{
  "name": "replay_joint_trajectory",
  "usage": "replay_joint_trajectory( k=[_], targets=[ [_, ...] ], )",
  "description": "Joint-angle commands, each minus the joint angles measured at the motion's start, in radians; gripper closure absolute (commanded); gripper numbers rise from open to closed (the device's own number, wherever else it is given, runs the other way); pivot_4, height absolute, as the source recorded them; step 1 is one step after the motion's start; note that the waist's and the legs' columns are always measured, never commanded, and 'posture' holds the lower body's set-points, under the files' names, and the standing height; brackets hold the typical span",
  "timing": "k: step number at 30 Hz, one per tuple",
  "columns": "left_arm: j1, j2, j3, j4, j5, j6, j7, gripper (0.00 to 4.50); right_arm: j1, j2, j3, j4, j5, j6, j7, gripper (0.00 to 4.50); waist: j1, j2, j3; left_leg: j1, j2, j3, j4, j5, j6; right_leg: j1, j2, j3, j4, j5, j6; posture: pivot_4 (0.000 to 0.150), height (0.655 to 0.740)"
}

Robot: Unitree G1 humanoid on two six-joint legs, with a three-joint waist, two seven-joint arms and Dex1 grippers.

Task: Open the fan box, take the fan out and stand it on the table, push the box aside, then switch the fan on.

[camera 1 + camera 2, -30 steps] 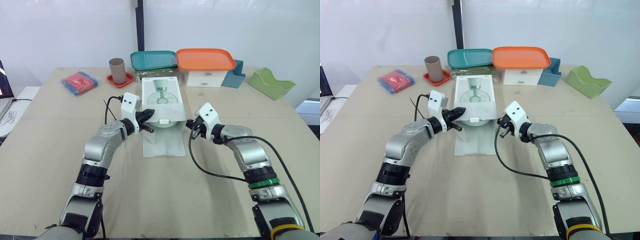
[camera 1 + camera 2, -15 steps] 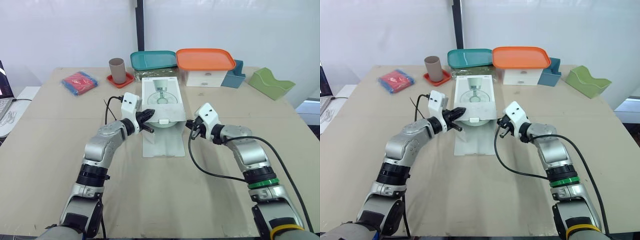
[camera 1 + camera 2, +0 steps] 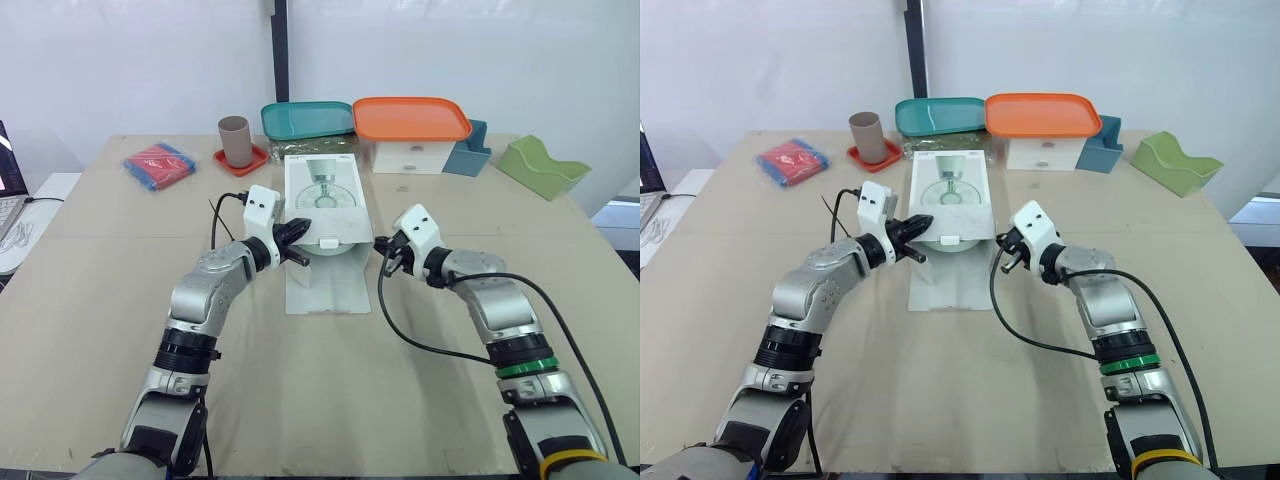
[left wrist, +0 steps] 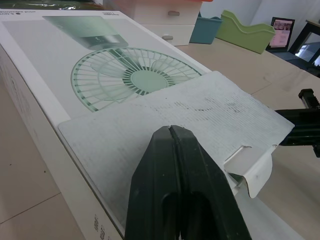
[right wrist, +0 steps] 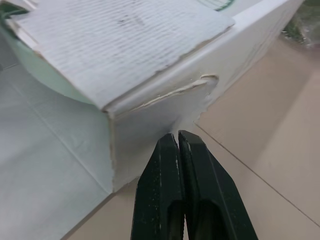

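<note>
Fan box (image 3: 323, 192) lies flat at table (image 3: 90, 300) centre, long axis running near to far, printed fan picture facing up. Near end open: one flap (image 3: 325, 285) spread on the table toward the robot, a corrugated flap (image 4: 165, 105) folded back over the top. Pale green fan (image 5: 35, 65) shows inside the open end. Left gripper (image 4: 171, 129) at the near-left corner, fingers clenched together, tips over the folded flap; contact unclear. Right gripper (image 5: 178, 134) at the near-right corner, fingers pressed together on nothing, tips just beside the side wall.
</note>
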Motion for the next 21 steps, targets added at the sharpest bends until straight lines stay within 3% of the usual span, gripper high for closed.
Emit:
replay_joint_trajectory(
  k=[1,11,15,21],
  targets=[
    [0.001,-0.002,-0.002,-0.037,0.004,-0.016,0.000,4.50,-0.042,-0.012,-0.047,0.025,-0.004,-0.053,-0.028,4.41,0.000,0.000,0.000,0.000,0.000,0.000,0.000,0.000,0.000,0.000,0.000,0.000,0.000,0.000,0.000,0.150,0.7400],
    [0.006,-0.007,-0.007,-0.040,0.007,-0.017,-0.003,4.50,-0.174,-0.003,-0.141,0.145,0.017,-0.166,-0.091,4.41,0.000,0.000,0.000,0.000,0.000,0.000,0.000,0.000,0.000,0.000,0.000,0.000,0.000,0.000,0.000,0.150,0.7400],
    [0.007,-0.004,-0.006,-0.041,0.007,-0.016,-0.005,4.50,-0.204,0.029,-0.137,0.090,0.059,-0.157,-0.056,4.41,0.000,0.000,0.000,0.000,0.000,0.000,0.000,0.000,0.000,0.000,0.000,0.000,0.000,0.000,0.000,0.150,0.7400],
    [0.008,-0.008,-0.011,-0.045,0.009,-0.019,-0.003,4.50,-0.120,0.078,-0.045,-0.058,0.068,-0.070,0.003,4.41,0.000,0.000,0.000,0.000,0.000,0.000,0.000,0.000,0.000,0.000,0.000,0.000,0.000,0.000,0.000,0.150,0.7400]
  ],
)
